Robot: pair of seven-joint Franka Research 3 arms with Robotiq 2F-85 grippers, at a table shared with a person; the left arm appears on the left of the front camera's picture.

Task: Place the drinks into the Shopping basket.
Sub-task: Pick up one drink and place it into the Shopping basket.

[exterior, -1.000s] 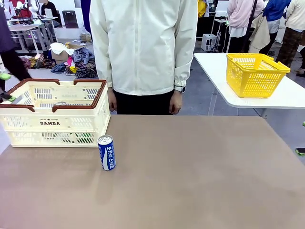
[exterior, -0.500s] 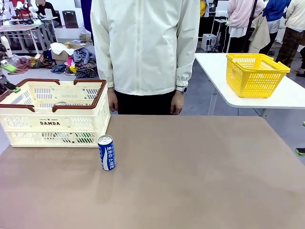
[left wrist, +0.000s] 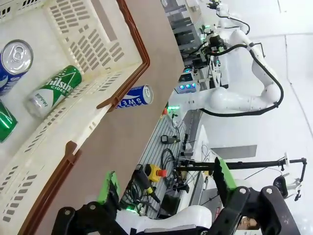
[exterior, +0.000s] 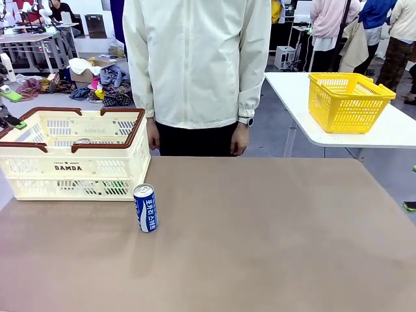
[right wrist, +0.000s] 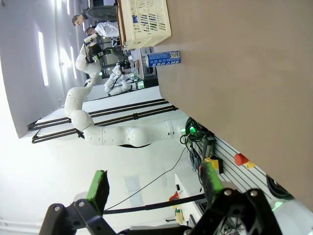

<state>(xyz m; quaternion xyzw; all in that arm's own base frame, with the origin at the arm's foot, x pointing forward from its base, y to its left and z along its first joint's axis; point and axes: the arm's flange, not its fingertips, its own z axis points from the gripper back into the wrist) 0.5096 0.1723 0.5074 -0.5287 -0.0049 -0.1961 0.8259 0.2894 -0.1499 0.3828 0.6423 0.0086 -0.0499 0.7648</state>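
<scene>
Pocari Sweat can upright outside Shopping basket, beyond spread left fingers.

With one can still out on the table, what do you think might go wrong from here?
1. The blue-and-white can stands upright close to the Shopping basket's near wall; an approaching finger might tip the slim can or bump the basket.
2. Cans already lie in the basket, including a green can; a dropped can may land on them and roll.
3. The left gripper, open, hangs beside the basket's brown rim and could clip it.
</scene>
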